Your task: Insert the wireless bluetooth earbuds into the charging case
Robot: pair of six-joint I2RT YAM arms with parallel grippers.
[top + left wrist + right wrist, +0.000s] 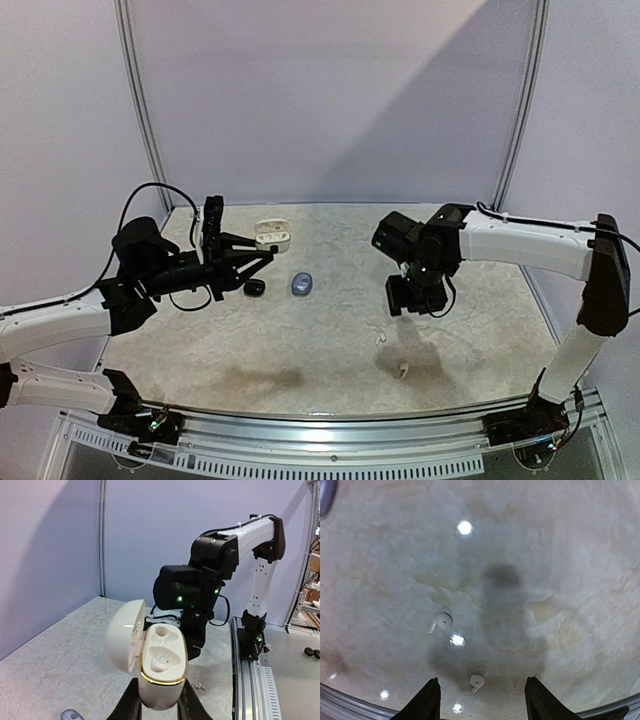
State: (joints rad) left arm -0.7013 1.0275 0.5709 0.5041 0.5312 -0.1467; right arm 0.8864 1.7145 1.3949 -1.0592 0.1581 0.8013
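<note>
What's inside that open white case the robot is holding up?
Two empty moulded hollows inside a gold rim. Two white earbuds lie out on the table instead. The left claw covers the case's lower sides.

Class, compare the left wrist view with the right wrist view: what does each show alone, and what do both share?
Left wrist only: the charging case, open with empty wells, gripped by the left end effector, and the right arm. Right wrist only: the right end effector open and empty, with the nearer earbud and the farther earbud together. Both: the marbled table and one earbud.
</note>
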